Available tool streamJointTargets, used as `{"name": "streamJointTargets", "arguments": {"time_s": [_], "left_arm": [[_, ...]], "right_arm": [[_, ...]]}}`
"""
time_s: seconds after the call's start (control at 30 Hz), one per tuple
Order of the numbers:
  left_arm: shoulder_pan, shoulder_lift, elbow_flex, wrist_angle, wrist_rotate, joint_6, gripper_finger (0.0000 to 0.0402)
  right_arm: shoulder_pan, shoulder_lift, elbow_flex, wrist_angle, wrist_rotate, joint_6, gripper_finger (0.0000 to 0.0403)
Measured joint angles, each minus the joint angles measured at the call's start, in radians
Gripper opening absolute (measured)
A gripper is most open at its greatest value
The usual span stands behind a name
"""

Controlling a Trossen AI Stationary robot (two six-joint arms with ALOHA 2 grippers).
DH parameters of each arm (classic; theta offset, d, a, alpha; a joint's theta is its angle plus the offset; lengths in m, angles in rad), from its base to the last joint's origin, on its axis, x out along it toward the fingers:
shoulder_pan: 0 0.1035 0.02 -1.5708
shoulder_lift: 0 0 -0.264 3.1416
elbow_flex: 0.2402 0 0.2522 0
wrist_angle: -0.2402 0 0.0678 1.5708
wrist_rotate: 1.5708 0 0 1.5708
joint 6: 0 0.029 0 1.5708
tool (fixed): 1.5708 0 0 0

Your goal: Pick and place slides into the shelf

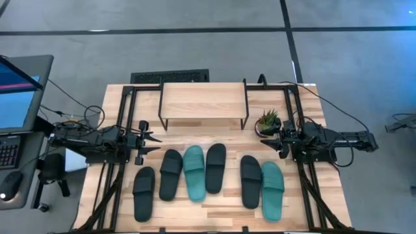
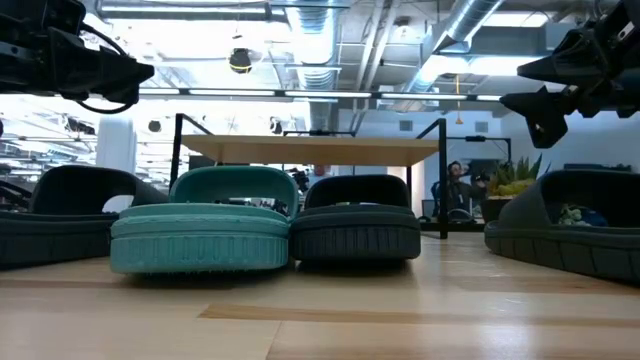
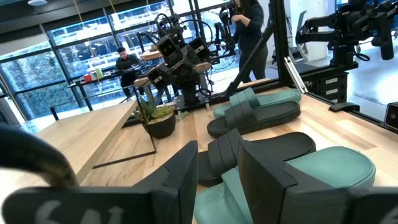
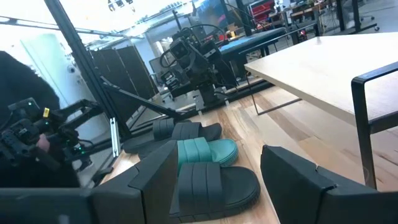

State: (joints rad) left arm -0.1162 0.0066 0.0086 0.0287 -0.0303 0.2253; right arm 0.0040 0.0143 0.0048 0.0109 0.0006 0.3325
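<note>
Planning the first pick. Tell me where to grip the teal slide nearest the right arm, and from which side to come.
Grip the wide strap of that teal slide, probably coming down from above. It lies flat, sole down, beside a black slide, and the strap arches off the footbed, giving fingers a ridge to close across. The right gripper hovers open nearby.

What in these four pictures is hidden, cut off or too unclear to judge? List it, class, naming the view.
- Low view: the teal slide and black slide up front block part of the space under the shelf.
- Low view: the picture's edges crop the outermost slides.
- High view: the shelf top covers the space beneath.
- Right wrist view: the right hand hides the nearest table.
</note>
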Motion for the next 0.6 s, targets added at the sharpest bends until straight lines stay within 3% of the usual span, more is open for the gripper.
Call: {"name": "streamJointTargets", "arguments": {"time_s": [0.43, 0.6], "left_arm": [[0.000, 0.000, 0.000, 0.000, 0.000, -0.001, 0.0103], [0.000, 0.000, 0.000, 0.025, -0.027, -0.088, 0.0103]], "right_arm": [[0.000, 0.000, 0.000, 0.000, 0.000, 0.000, 0.0214], [0.000, 0.000, 0.000, 0.000, 0.000, 0.000, 0.0214]]}}
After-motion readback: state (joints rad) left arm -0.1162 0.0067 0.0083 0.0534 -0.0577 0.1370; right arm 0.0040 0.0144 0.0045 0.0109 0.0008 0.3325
